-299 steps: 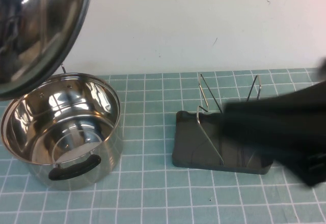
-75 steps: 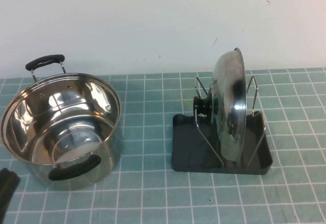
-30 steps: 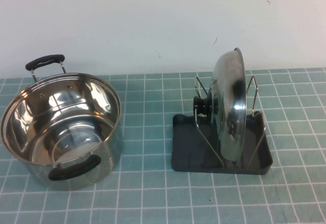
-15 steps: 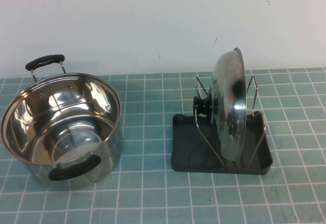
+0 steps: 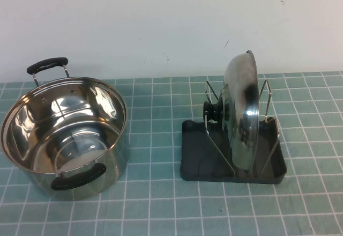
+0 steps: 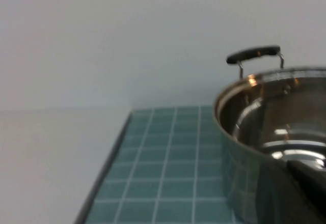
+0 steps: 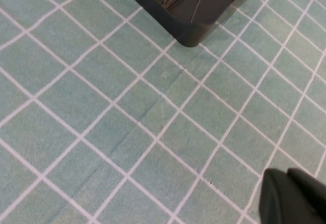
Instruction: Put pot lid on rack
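Note:
The shiny steel pot lid (image 5: 241, 112) stands on edge in the rack (image 5: 203, 161), leaning between the wire loops (image 5: 267, 94), with its black knob (image 5: 211, 110) facing left. Nothing holds it. Neither gripper shows in the high view. My right gripper (image 7: 288, 196) is shut and empty, low over the green mat near a corner of the rack (image 7: 193, 10). My left gripper (image 6: 308, 180) shows only as a dark shape close beside the pot (image 6: 275, 127).
The deep steel pot (image 5: 64, 134) with two black handles stands open on the left of the green tiled mat (image 5: 155, 204). In the left wrist view the mat's edge (image 6: 109, 158) meets a bare white table. A white wall is behind.
The lid, held high at the left ten seconds ago, now stands in the rack. Both arms have left the high view. Nothing in the high view has moved in the last second.

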Motion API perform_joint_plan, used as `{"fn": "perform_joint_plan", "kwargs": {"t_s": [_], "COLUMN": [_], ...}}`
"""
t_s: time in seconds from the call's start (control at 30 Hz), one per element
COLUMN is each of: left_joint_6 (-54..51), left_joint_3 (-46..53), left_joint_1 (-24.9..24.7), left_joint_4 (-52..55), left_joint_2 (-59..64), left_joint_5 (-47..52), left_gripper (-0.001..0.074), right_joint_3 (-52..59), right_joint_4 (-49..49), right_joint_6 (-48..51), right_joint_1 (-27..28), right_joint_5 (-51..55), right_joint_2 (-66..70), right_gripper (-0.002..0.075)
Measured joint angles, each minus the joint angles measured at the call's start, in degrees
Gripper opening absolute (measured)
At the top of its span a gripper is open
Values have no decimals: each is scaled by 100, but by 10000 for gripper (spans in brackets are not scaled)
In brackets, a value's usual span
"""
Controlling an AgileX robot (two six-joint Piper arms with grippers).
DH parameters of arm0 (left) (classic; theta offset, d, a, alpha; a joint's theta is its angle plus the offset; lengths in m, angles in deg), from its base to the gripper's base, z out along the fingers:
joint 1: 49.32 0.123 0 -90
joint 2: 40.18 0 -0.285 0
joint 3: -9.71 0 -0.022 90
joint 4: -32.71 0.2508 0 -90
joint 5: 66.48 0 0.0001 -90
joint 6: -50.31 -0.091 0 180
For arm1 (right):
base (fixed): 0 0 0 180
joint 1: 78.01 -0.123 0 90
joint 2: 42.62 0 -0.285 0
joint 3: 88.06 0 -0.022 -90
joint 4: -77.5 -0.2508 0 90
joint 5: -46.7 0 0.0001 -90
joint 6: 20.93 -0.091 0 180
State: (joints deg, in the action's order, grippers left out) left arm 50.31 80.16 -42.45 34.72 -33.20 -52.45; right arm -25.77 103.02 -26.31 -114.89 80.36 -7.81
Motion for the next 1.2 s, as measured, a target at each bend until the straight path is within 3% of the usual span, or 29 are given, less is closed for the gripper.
{"fn": "perform_joint_plan", "kwargs": {"t_s": [0.17, 0.4, 0.6, 1.2], "left_joint_6": [-234, 281, 753, 1116], "left_joint_3": [0, 692, 792, 782], "left_joint_1": [-112, -66, -66, -197], "left_joint_4": [-489, -366, -270, -270], "left_joint_2": [0, 0, 0, 0], "left_joint_5": [564, -232, 311, 343], "left_gripper": [-2, -2, -1, -2], "right_joint_3": [0, 0, 0, 0], "right_joint_4": [0, 0, 0, 0], "right_joint_6": [0, 0, 0, 0], "right_joint_1": [0, 0, 0, 0], "right_joint_5": [0, 0, 0, 0], "right_joint_2": [0, 0, 0, 0], "right_gripper": [-1, -1, -1, -1]}}
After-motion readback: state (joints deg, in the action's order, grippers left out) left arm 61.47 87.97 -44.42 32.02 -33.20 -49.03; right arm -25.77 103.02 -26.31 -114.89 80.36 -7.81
